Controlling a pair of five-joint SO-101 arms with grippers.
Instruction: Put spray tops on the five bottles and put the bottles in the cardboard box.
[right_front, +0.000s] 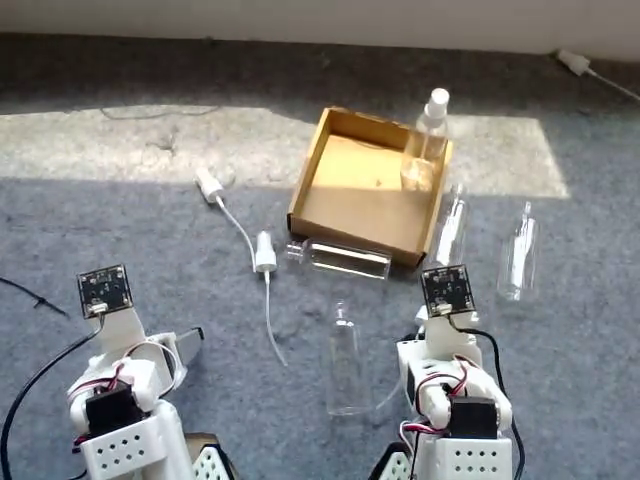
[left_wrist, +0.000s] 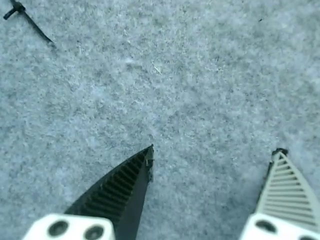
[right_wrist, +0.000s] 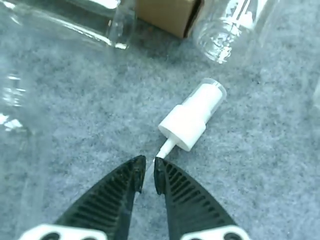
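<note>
The box (right_front: 350, 190) holds one topped bottle (right_front: 428, 140) upright in a far corner. Four open bottles lie on the carpet, the nearest (right_front: 345, 365) just beside the right arm. The left gripper (left_wrist: 212, 155) hangs spread over bare carpet. The right gripper (right_wrist: 148, 172) is pinched nearly together on the thin tube (right_wrist: 167, 146) of a spray top (right_wrist: 192, 120), whose long axis runs ahead from the fingertips toward the box. The high view adds two more tops (right_front: 264, 250) lying between the left arm and the box.

Both arms sit low over the near part of the carpet. Left gripper (left_wrist: 215, 150) points down, fingers spread wide. Right gripper (right_wrist: 149, 159) has its fingers pinched almost together on the white plastic spray top's (right_wrist: 192, 120) thin tube.
</note>
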